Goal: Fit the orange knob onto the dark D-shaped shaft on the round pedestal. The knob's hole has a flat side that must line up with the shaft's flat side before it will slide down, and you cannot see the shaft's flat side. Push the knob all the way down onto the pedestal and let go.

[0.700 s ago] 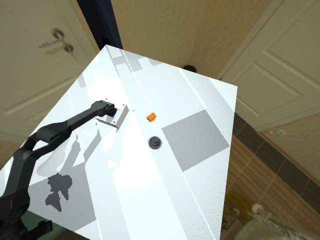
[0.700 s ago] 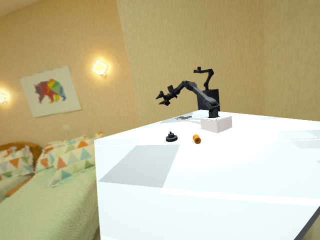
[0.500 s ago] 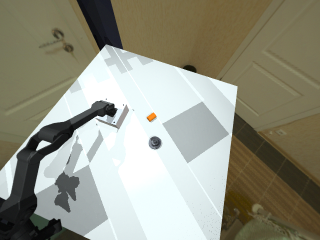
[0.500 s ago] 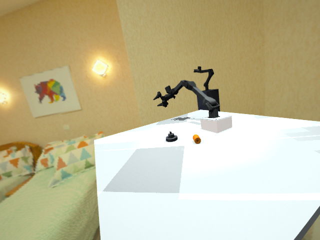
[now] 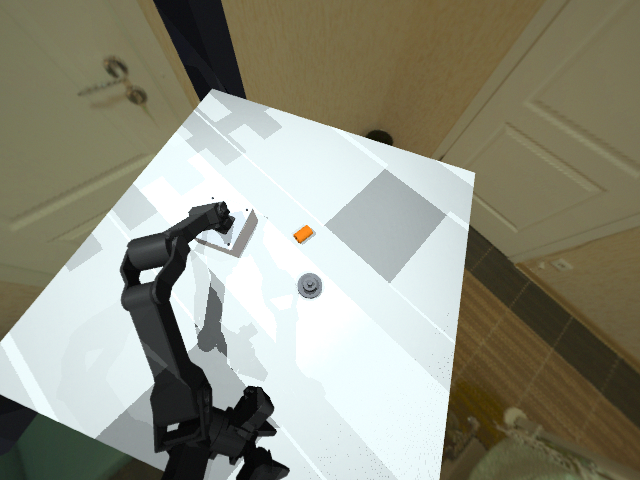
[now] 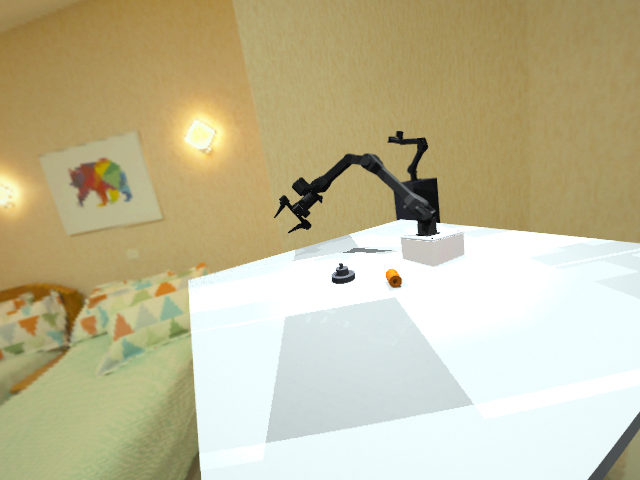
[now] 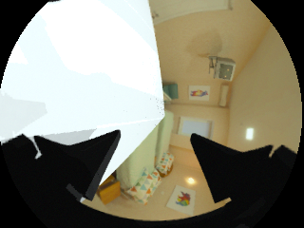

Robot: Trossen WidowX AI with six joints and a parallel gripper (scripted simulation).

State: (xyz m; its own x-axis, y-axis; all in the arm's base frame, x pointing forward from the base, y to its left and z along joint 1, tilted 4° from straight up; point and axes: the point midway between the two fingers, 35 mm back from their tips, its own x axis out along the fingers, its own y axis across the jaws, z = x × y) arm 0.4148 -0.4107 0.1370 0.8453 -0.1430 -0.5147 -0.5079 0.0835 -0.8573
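Observation:
The orange knob (image 5: 303, 234) (image 6: 393, 277) lies on its side on the table; its end with a round opening faces the exterior view. The round dark grey pedestal (image 5: 301, 292) (image 6: 343, 277) stands upright near it, apart from it, with the short shaft (image 5: 309, 283) (image 6: 340, 265) pointing up and bare. The shaft's flat side cannot be made out. My gripper (image 5: 281, 450) (image 6: 282, 224) (image 7: 156, 136) is wide open and empty, high above the table and well away from both. The wrist view shows neither knob nor pedestal.
The arm's pale base box (image 5: 247, 233) (image 6: 433, 249) stands on the white table (image 5: 351, 330) (image 6: 516, 330), near the knob. A dark stand with a thin jointed arm rises behind the base. The table's edge and the bed (image 7: 135, 161) show in the wrist view.

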